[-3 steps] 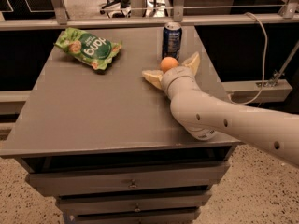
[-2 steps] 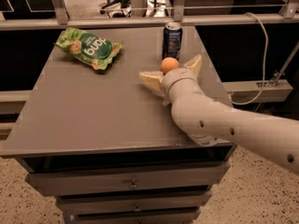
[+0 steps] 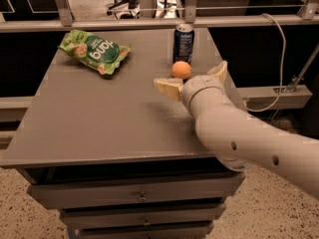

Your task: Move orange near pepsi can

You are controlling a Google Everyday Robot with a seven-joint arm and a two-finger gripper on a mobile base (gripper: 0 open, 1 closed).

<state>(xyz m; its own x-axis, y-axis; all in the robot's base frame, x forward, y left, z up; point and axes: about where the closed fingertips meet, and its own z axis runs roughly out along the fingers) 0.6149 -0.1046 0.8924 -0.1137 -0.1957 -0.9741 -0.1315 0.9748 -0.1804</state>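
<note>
The orange [image 3: 181, 69] sits on the grey table [image 3: 99, 118] just in front of the dark blue pepsi can [image 3: 183, 43], which stands upright near the table's far edge. My gripper [image 3: 192, 78] is open, its two cream fingers spread wide on either side of the orange, just behind it toward me. One finger [image 3: 167, 86] lies left of the orange and the other points up at its right. The orange is between the fingers and not gripped.
A green snack bag [image 3: 94, 52] lies at the far left of the table. A metal rail [image 3: 149, 21] runs behind the table. A white cable [image 3: 279, 59] hangs at the right. Drawers [image 3: 139, 195] are below the tabletop.
My gripper and arm have shifted slightly back and right from the orange. The orange and can have not moved.
</note>
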